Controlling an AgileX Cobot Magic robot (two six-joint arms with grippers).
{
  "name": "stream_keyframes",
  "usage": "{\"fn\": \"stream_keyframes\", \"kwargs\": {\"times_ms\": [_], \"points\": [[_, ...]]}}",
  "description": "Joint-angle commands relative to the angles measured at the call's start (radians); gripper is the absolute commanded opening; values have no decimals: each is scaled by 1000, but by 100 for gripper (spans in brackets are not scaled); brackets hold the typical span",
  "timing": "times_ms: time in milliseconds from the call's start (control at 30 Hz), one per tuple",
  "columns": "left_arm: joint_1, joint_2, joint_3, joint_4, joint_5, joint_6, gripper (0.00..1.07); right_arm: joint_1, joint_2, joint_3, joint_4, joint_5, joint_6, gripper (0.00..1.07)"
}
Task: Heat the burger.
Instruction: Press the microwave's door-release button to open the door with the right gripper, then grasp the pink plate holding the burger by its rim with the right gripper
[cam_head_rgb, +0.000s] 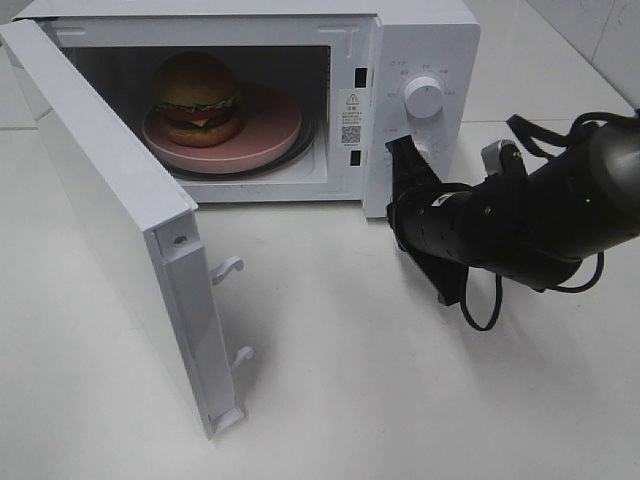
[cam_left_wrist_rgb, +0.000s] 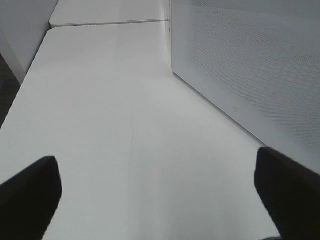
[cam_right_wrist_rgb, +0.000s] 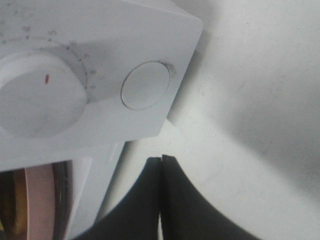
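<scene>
The burger sits on a round pink plate inside the white microwave, whose door stands wide open to the left. My right gripper is shut and empty, its tip just in front of the control panel below the dial. In the right wrist view the shut fingertips lie close under the panel's round button, beside the dial. My left gripper is open and empty over the table, beside the door's outer face. It is out of the exterior high view.
The open door juts toward the table's front left, with two latch hooks on its edge. The right arm and its cables lie across the table at the right. A pink plate edge shows in the right wrist view.
</scene>
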Motion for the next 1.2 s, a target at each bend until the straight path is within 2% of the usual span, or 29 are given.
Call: {"fn": "stream_keyframes", "kwargs": {"times_ms": [33,67,100,167,200,300,367,500,533,600,667,733,767,833,933,1000,1033,1100,1133,1200], "points": [[2,-19,2,-2,1,-4,98,-15,-51,8,-50,83,-123,0],[2,-19,2,-2,1,-4,98,-20,-63,8,-76,131,-158,0],[2,-19,2,-2,1,-4,98,-38,-97,8,-154,220,-209,0],[2,-19,2,-2,1,-4,98,-43,-110,8,-191,256,-224,0],[2,-19,2,-2,1,-4,98,-57,-138,8,-291,337,-234,0],[2,-19,2,-2,1,-4,98,-61,-152,8,-339,382,-239,0],[2,-19,2,-2,1,-4,98,-79,-191,2,-461,520,-260,1],[2,-19,2,-2,1,-4,98,-94,-223,-15,-547,657,-305,1],[2,-19,2,-2,1,-4,98,-94,-240,-34,-580,757,-371,2],[2,-19,2,-2,1,-4,98,-94,-247,-44,-583,797,-417,2],[2,-19,2,-2,1,-4,98,-94,-275,-94,-567,975,-625,3],[2,-19,2,-2,1,-4,98,-94,-281,-104,-567,1006,-670,3],[2,-19,2,-2,1,-4,98,-94,-294,-128,-569,1073,-773,4],[2,-19,2,-2,1,-4,98,-94,-301,-138,-570,1097,-816,4],[2,-19,2,-2,1,-4,98,-94,-320,-182,-571,1216,-1070,5],[2,-19,2,-2,1,-4,98,-94,-322,-192,-571,1239,-1121,5],[2,-19,2,-2,1,-4,98,-94,-330,-206,-571,1279,-1239,6],[2,-19,2,-2,1,-4,98,-94,-333,-211,-572,1298,-1306,6],[2,-19,2,-2,1,-4,98,-94,-339,-220,-571,1328,-1453,6],[2,-19,2,-2,1,-4,98,-94,-339,-227,-571,1345,-1527,7]]}}
